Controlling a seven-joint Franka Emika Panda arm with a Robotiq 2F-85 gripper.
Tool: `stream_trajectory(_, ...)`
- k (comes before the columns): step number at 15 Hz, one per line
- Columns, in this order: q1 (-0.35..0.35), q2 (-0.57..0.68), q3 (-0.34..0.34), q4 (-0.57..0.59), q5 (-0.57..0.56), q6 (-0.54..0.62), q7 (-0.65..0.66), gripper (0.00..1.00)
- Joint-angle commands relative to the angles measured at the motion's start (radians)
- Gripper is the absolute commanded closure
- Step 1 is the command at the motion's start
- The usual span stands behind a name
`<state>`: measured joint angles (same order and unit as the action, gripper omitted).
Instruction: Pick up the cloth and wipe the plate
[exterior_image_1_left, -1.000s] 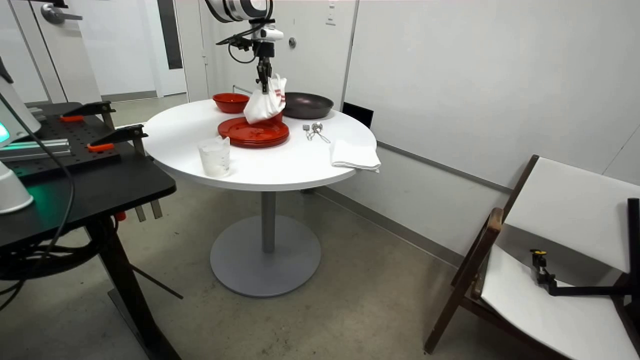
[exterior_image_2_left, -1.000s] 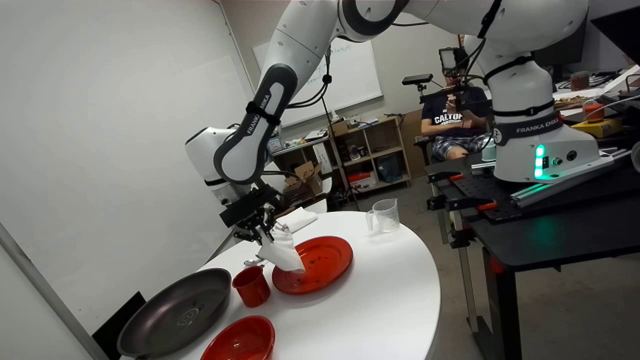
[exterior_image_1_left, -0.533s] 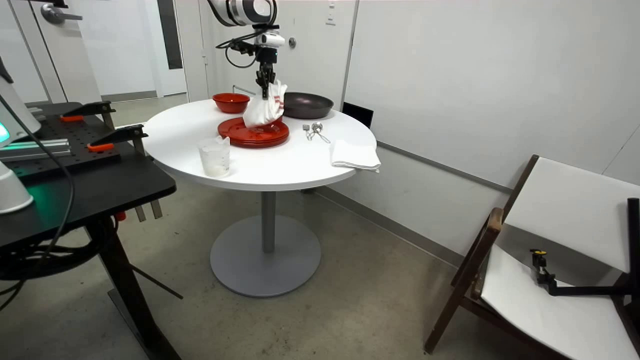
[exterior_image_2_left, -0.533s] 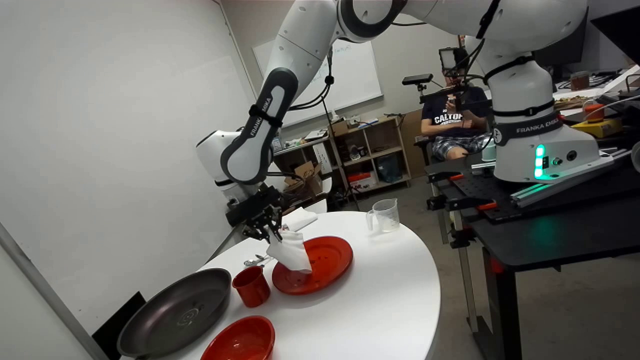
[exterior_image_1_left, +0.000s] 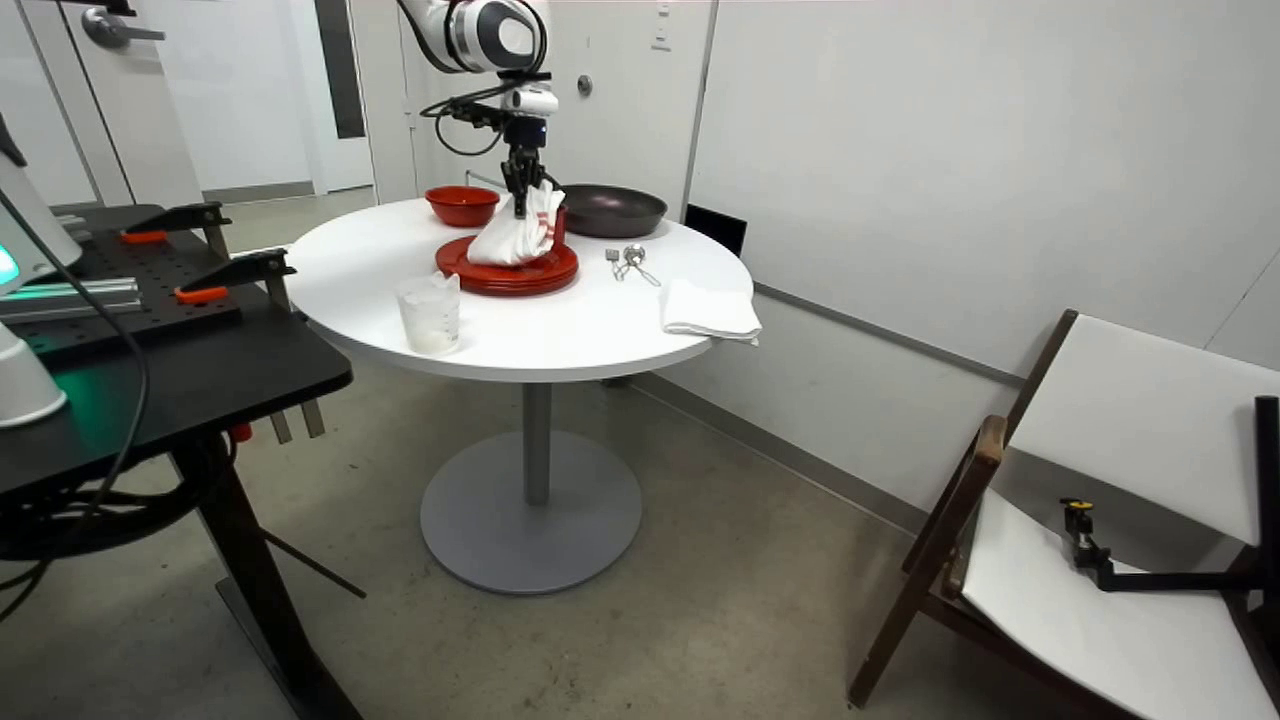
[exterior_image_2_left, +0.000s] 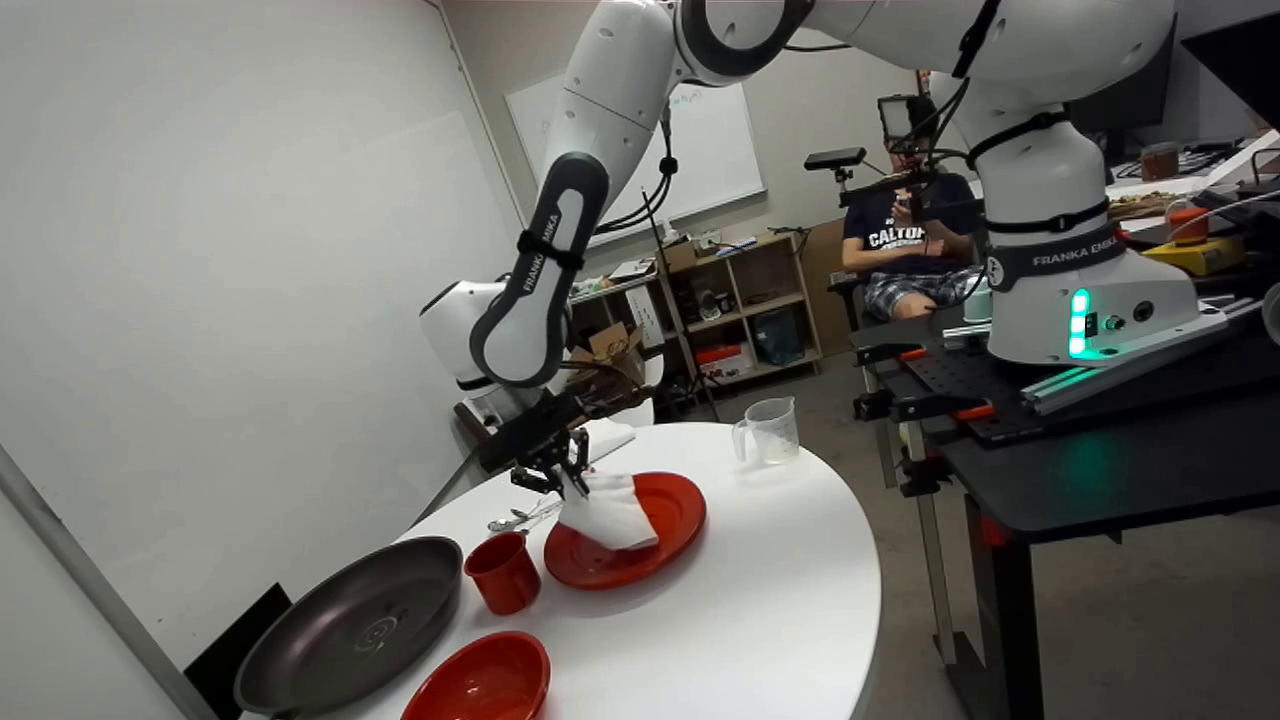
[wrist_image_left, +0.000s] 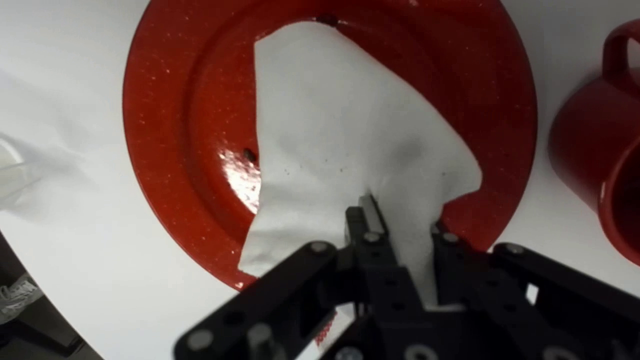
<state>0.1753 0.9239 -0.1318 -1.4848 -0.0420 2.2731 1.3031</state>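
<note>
The white cloth with red stripes hangs from my gripper and is draped over the plate; it shows in both exterior views (exterior_image_1_left: 508, 242) (exterior_image_2_left: 608, 515) and in the wrist view (wrist_image_left: 345, 115). The red plate (exterior_image_1_left: 555, 272) is the top of a small stack on the round table; it also shows in an exterior view (exterior_image_2_left: 682, 508) and the wrist view (wrist_image_left: 155, 125). A few dark specks lie on the plate beside the cloth. My gripper (exterior_image_1_left: 520, 207) (exterior_image_2_left: 577, 484) (wrist_image_left: 402, 215) is shut on the cloth, bunched between its fingers, just above the plate. The cloth hides the plate's middle.
A red mug (exterior_image_2_left: 503, 572) (wrist_image_left: 585, 135) stands close beside the plate. A red bowl (exterior_image_1_left: 462, 207), a dark pan (exterior_image_1_left: 615, 212), metal utensils (exterior_image_1_left: 632, 264), a folded white cloth (exterior_image_1_left: 708, 312) and a clear measuring jug (exterior_image_1_left: 430, 318) stand around on the white table (exterior_image_1_left: 600, 345).
My gripper has moved down and across toward the plate's middle with the cloth. The cloth's lower part has spread further over the plate. The plates and other items have not moved.
</note>
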Motion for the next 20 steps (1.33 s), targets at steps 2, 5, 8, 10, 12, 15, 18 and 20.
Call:
stream_trajectory(2, 0.01, 0.027, -0.019, -0.05, 0.009, 0.069, 0.069, 0.94)
stream_trajectory(5, 0.016, 0.058, -0.029, -0.048, 0.001, 0.086, 0.091, 0.94)
stream_trajectory(8, 0.019, 0.081, -0.037, -0.034, -0.001, 0.094, 0.103, 0.94)
stream_trajectory(10, 0.024, 0.091, -0.045, -0.023, -0.006, 0.101, 0.112, 0.94)
stream_trajectory(12, 0.028, 0.101, -0.049, -0.007, -0.01, 0.104, 0.117, 0.94)
stream_trajectory(15, 0.041, 0.13, -0.051, 0.038, -0.024, 0.101, 0.109, 0.95)
stream_trajectory(18, 0.057, 0.161, -0.044, 0.092, -0.041, 0.101, 0.093, 0.95)
stream_trajectory(20, 0.066, 0.172, -0.033, 0.124, -0.046, 0.106, 0.081, 0.95)
